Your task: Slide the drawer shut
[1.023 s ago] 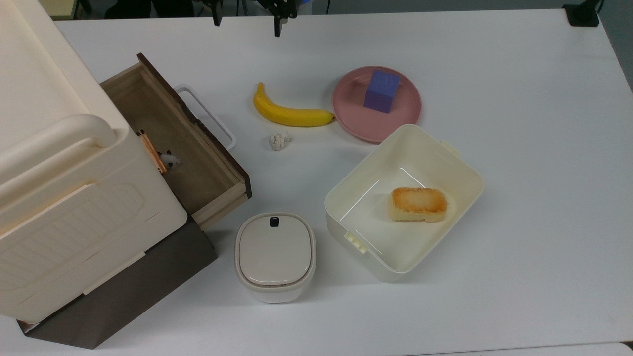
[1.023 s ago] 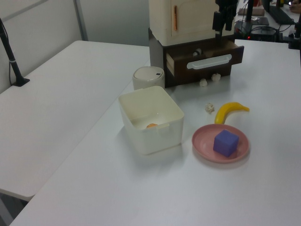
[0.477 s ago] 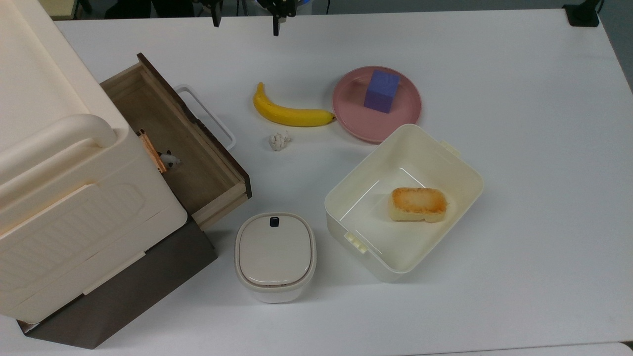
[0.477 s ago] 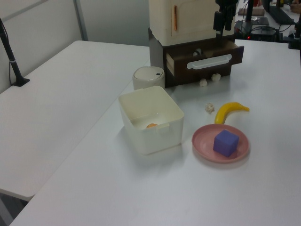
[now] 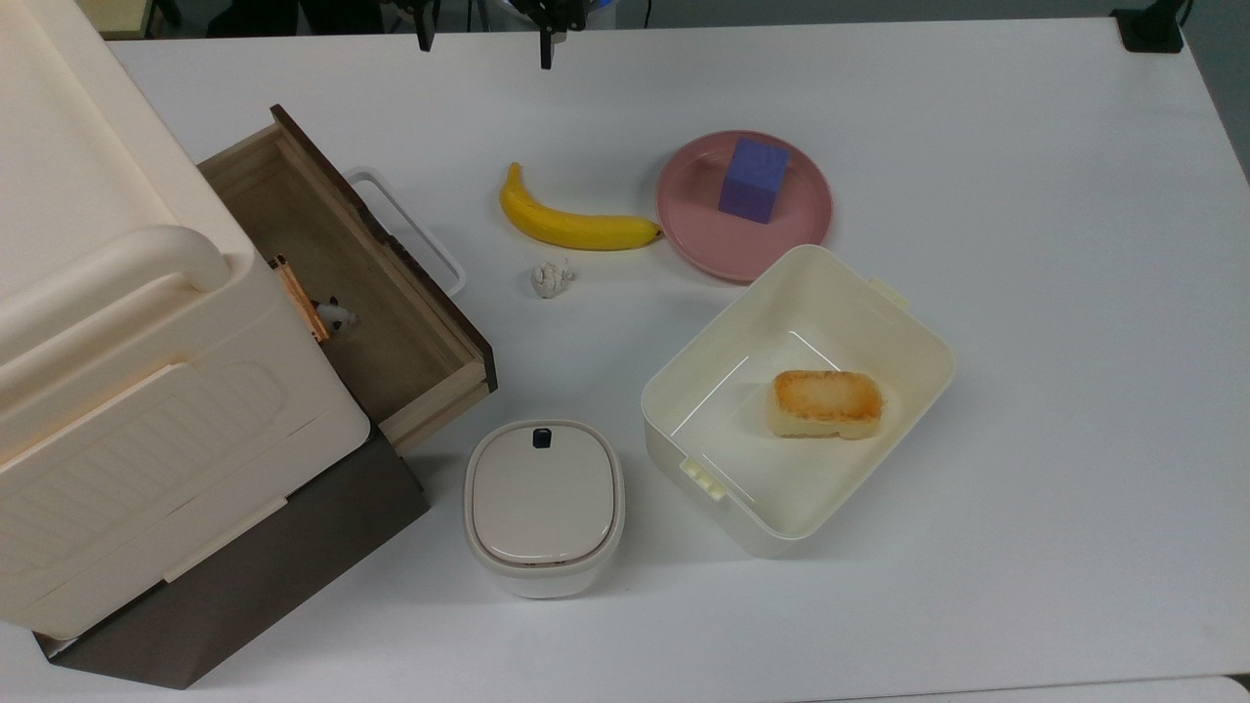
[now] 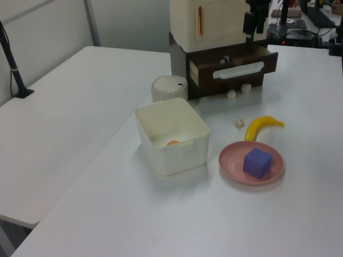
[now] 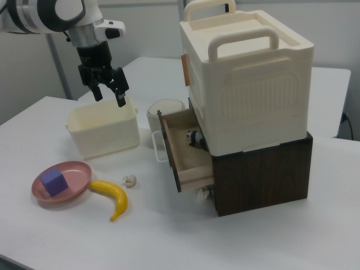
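Since a second ago nothing has shifted: in the top view the gripper [image 5: 485,39] sits where it was at the 12 o'clock edge, and every object on the table [image 5: 1025,293] lies where it lay.

The right view shows the arm from the side, with the gripper [image 7: 109,94] held high in the air and its two fingers spread apart, holding nothing. The top view catches just the two dark fingertips [image 5: 546,51] at 12 o'clock.

The drawer [image 5: 342,283] stands pulled out of the cream-and-brown cabinet [image 5: 117,391]. In the top view it lies at 9 o'clock, its wooden inside open to sight, with a small black-and-white figure [image 5: 335,314] tucked at the cabinet's edge. Its white loop handle [image 5: 410,229] faces 1 o'clock. The left view shows the dark front panel and handle of the drawer [image 6: 236,67] head-on at 1 o'clock, and two small white lumps [image 6: 239,91] on the table just below it.

In the top view, a banana [image 5: 571,220] lies near the centre, a crumpled white scrap [image 5: 552,278] just below it. A pink plate [image 5: 791,239] at 1 o'clock carries a purple cube [image 5: 753,181]. A cream tub [image 5: 928,361] towards 4 o'clock holds a piece of toasted bread [image 5: 827,402]. A small white lidded container [image 5: 543,503] stands at 7 o'clock, beside the drawer's near corner.

No writing or brand can be read anywhere.

In the top view the drawer lies towards 8 o'clock from the fingertips, well apart. In the right view it lies towards 4 o'clock from the gripper, lower and untouched.
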